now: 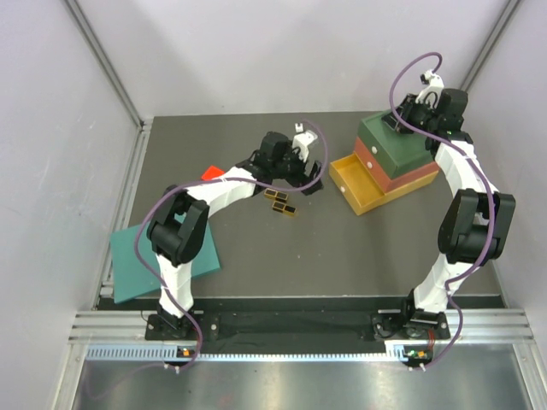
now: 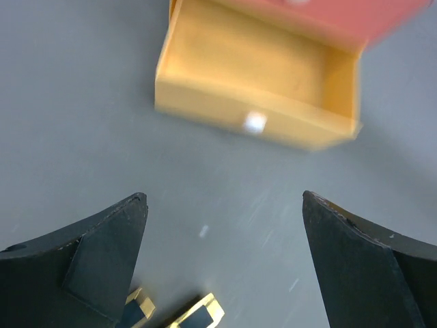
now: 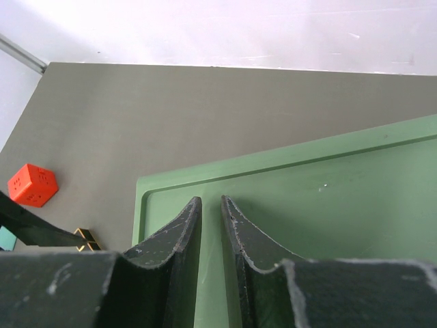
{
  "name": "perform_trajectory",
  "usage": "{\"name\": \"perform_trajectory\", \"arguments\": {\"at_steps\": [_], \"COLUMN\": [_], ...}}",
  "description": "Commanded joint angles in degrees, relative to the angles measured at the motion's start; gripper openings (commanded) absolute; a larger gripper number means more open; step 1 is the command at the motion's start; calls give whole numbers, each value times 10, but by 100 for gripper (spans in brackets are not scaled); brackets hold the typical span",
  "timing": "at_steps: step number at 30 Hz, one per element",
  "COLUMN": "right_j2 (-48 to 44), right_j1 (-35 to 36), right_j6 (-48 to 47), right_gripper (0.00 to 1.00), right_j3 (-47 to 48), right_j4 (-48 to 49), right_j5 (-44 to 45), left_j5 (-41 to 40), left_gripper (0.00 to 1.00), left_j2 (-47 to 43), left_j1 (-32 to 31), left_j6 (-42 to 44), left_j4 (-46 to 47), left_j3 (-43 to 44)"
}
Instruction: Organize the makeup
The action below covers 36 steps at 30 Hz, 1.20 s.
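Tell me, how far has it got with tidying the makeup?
Done: yellow drawer pulled open, looks empty. In hand: nothing; the open left gripper hovers by the two black-gold palettes on the table. Left: putting those palettes away.

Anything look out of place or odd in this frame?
The yellow drawer stands pulled out and looks empty, while two black-gold palettes lie on the table outside it, near the open left tool. Nothing looks spilled or damaged.

Even soft light, faint shadows, left wrist view blurred, others sharp
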Motion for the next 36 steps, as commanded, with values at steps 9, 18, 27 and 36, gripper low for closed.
{"name": "perform_trajectory", "arguments": {"at_steps": [9, 18, 27, 36], "right_j2": [76, 76, 78, 78], "right_j1": [-3, -3, -3, -3], "right_j6": [-12, -13, -12, -14], "right_gripper": [20, 20, 20, 20], "right_j3": [-64, -65, -62, -62], "right_j4": [-235, -235, -238, -238], "right_j5": [37, 38, 38, 39], "left_j5": [-32, -56, -26, -8], "left_gripper": [99, 99, 87, 85], "left_j2": [-32, -26, -9, 31], "left_j1": [-3, -3, -4, -8], "left_j6": [459, 566, 589, 588], "left_j4": [-370, -408, -397, -393], "left_j3": [13, 3, 12, 28]}}
